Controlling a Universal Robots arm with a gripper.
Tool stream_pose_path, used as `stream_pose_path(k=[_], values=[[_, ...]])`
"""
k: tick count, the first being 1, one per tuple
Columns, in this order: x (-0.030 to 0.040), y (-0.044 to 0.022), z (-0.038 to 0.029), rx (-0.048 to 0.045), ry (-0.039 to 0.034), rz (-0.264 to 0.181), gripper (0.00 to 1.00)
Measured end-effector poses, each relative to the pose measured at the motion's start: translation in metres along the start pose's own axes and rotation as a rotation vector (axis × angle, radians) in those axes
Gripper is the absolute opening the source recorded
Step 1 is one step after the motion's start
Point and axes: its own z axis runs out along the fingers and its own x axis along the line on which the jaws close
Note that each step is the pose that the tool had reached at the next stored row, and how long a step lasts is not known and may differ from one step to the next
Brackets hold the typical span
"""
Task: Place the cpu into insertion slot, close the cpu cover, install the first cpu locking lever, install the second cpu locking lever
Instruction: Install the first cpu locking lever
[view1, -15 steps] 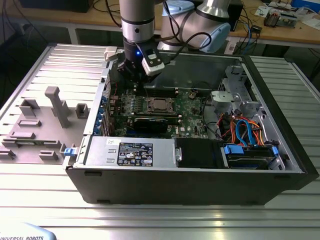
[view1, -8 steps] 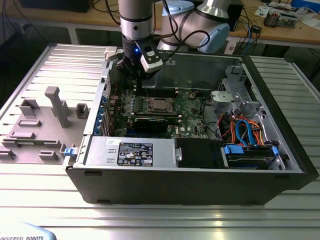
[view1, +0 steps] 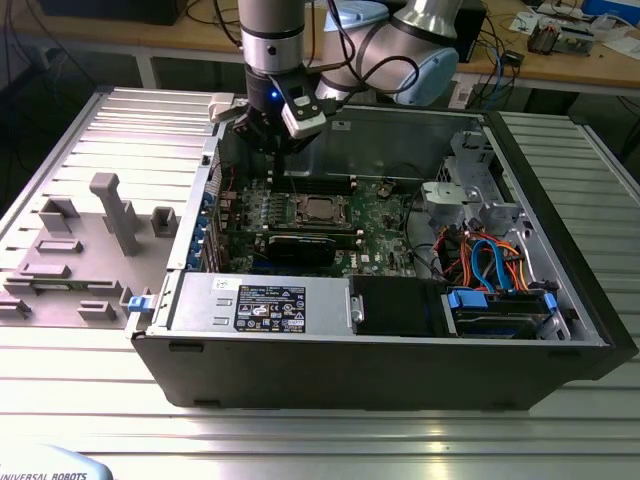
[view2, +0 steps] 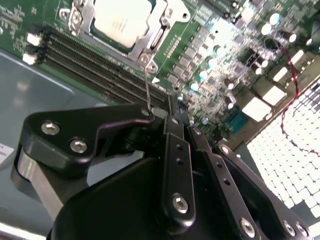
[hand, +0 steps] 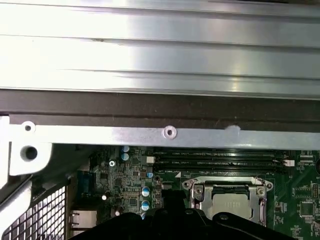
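One small square silver-tan cpu (view2: 120, 20) sits in the metal-rimmed square insertion slot (view1: 298, 212), with the thin silvery windowed cpu cover (view2: 150, 42) down over it. Black gripper (view2: 169, 106) hangs just beside the socket and looks clenched right at a thin wire lever (view2: 146, 85), though I can't tell if it's actually pinching it.

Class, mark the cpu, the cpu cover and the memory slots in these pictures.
cpu (view2: 122, 20): second wrist view, middle of its metal top.
cpu cover (hand: 225, 180): first wrist view, a bar of its silvery frame.
memory slots (view2: 90, 62): second wrist view, midway along the dark rows.
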Motion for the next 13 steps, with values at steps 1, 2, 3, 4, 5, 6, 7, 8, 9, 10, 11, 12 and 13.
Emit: stream_pose_path(k=[1,2,3,4,5,6,7,8,9,10,11,12,13], values=[[-0.0005,0.0002,0.0,0.0,0.0001,0.0,0.11],[-0.0012,0.0003,0.0,0.0,0.0001,0.0,0.11],[-0.0022,0.0003,0.0001,0.0,0.0,0.0,0.11],[-0.0047,0.0003,0.0001,0.0,0.0,0.0,0.11],[-0.0074,0.0003,0.0003,0.0,0.0,0.0,0.11],[-0.0105,0.0002,0.0004,0.0,0.0,0.0,0.11],[-0.0124,0.0001,0.0004,0.0,0.0001,0.0,0.11],[-0.0144,0.0001,0.0005,0.0,0.0,0.0,0.11],[-0.0172,0.0,0.0006,0.0001,0.0001,0.0,0.11],[-0.0194,0.0,0.0006,0.0002,0.0002,0.0,0.11],[-0.0196,0.0,0.0006,0.0001,0.0001,0.0,0.11],[-0.0196,0.0,0.0007,0.0001,0.0,0.0,0.11],[-0.0197,0.0,0.0007,0.0,0.0,0.0,0.11]])
